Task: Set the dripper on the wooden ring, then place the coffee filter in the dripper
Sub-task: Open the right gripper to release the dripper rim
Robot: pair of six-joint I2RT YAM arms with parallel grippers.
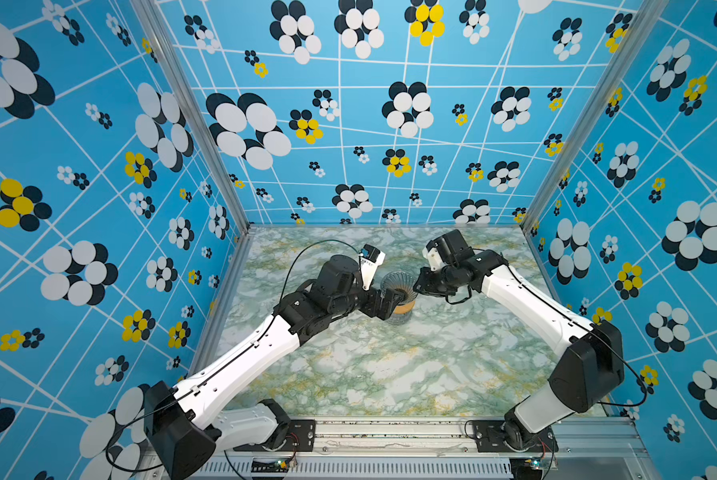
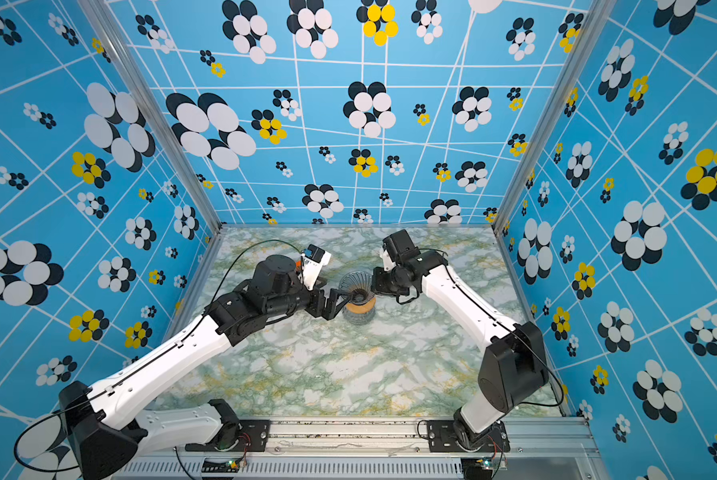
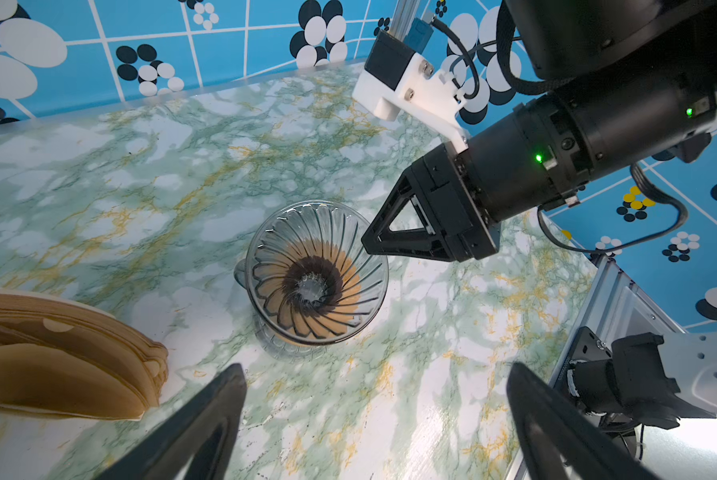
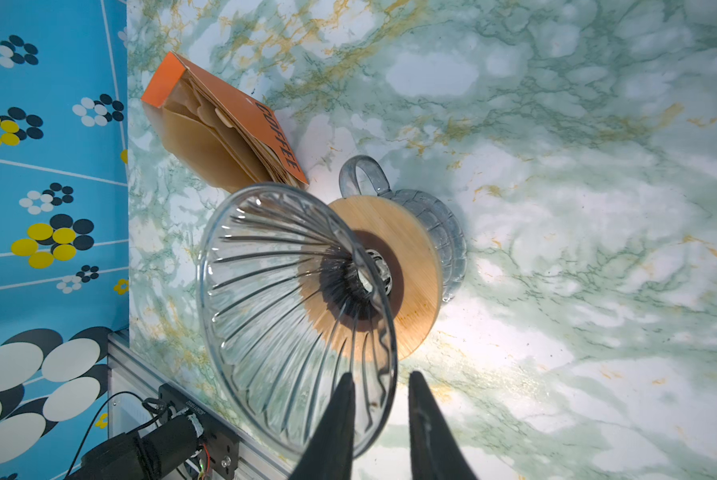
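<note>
- The dripper (image 4: 294, 316), a clear ribbed glass cone, sits on a round wooden ring (image 4: 415, 266) atop a glass jug (image 4: 444, 232) on the marbled table (image 1: 390, 374), in the far half near the middle; in both top views it stands between the two grippers (image 1: 398, 286) (image 2: 356, 286).
- The right gripper (image 4: 379, 399) is at the dripper's right rim: in the right wrist view one finger (image 4: 336, 424) lies inside the glass wall and the other outside it, the rim passing between them. The jaws stand narrow, but whether they pinch the glass cannot be told.
- The left gripper (image 3: 373, 415) has its jaws spread wide with nothing between them; it sits just left of the dripper, slightly nearer, and its fingers (image 3: 207, 415) frame the cone from apart.
- No single coffee filter can be made out in the dripper; the tan seen through the glass is the wooden ring below.
- An orange packet (image 4: 240, 112) with a stack of tan papers lies on the table, left of the jug and close to it; in the top views the left arm hides it.
</note>
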